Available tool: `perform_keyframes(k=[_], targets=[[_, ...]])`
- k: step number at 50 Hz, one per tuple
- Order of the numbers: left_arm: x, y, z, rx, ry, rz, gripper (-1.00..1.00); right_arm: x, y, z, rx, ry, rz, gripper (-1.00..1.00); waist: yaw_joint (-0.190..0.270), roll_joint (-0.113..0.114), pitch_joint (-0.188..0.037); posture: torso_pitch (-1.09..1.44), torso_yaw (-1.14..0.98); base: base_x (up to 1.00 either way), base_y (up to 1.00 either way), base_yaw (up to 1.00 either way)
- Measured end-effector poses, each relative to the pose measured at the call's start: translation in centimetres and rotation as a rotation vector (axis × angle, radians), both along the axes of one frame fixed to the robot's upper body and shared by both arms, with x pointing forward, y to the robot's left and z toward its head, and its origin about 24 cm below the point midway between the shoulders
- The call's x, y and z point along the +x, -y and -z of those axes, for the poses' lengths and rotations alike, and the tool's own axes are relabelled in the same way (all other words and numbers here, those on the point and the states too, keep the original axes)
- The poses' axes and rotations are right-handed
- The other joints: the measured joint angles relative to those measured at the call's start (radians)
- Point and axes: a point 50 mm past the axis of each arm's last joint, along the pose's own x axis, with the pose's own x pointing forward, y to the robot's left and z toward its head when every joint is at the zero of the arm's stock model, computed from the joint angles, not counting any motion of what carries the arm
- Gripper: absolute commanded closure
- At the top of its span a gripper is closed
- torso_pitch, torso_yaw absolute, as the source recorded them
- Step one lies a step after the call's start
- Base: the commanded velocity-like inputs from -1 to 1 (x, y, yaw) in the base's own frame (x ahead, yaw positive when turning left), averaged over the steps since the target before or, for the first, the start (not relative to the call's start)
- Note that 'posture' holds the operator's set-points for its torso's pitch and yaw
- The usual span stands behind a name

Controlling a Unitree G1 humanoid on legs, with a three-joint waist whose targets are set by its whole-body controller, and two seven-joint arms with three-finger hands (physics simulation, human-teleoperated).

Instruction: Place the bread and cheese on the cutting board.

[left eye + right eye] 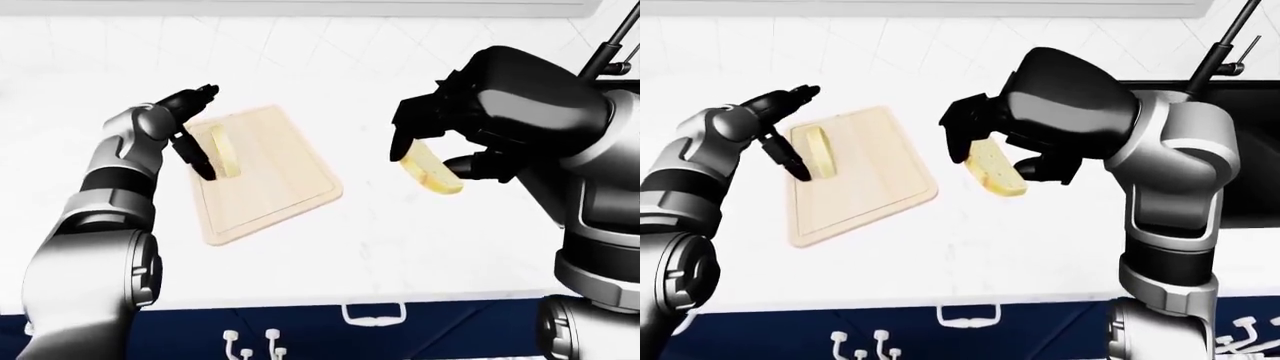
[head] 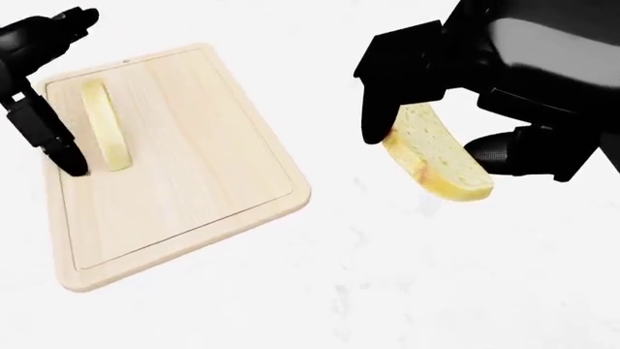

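A pale wooden cutting board (image 2: 194, 167) lies on the white counter at the left of the head view. A yellow cheese slice (image 2: 105, 125) rests on the board's upper left part, standing on its edge. My left hand (image 2: 60, 91) is open beside it, fingers spread above and below the slice and not touching it. At the right, my right hand (image 2: 427, 145) is shut on a porous bread slice (image 2: 441, 166) with a browned crust. It holds the slice in the air over the counter, right of the board.
The white counter (image 2: 387, 276) stretches below and right of the board. A black sink (image 1: 1255, 150) with a dark faucet (image 1: 1225, 49) sits at the far right in the right-eye view. Navy cabinet fronts (image 1: 970, 319) mark the counter's near edge.
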Motion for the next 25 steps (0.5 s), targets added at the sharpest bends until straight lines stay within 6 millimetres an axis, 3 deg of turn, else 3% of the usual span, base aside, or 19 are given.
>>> perform_keyframes(k=[7, 14, 21, 25], targets=[[-0.1, -0.4, -0.1, -0.004, -0.013, -0.005, -1.0, -0.2, -0.1, -0.1, -0.002, 0.003, -0.002, 1.0, -0.002, -0.001, 0.006, 0.0, 0.0, 0.0, 0.0, 0.0], [-0.4, -0.9, -1.3, -0.006, 0.006, 0.012, -1.0, 0.0, -0.7, -0.6, 0.004, 0.008, -0.02, 1.0, -0.006, 0.001, 0.012, 0.0, 0.0, 0.0, 0.0, 0.0], [-2.0, -2.0, -5.7, -0.03, 0.109, 0.062, -1.0, 1.8, -3.4, -1.9, 0.023, 0.003, -0.07, 1.0, -0.014, 0.01, 0.019, 0.0, 0.0, 0.0, 0.0, 0.0], [-3.7, -1.5, -7.3, -0.026, 0.185, 0.118, -1.0, 3.5, -5.8, -2.0, 0.027, -0.028, -0.094, 1.0, -0.013, 0.022, 0.019, 0.0, 0.0, 0.0, 0.0, 0.0]])
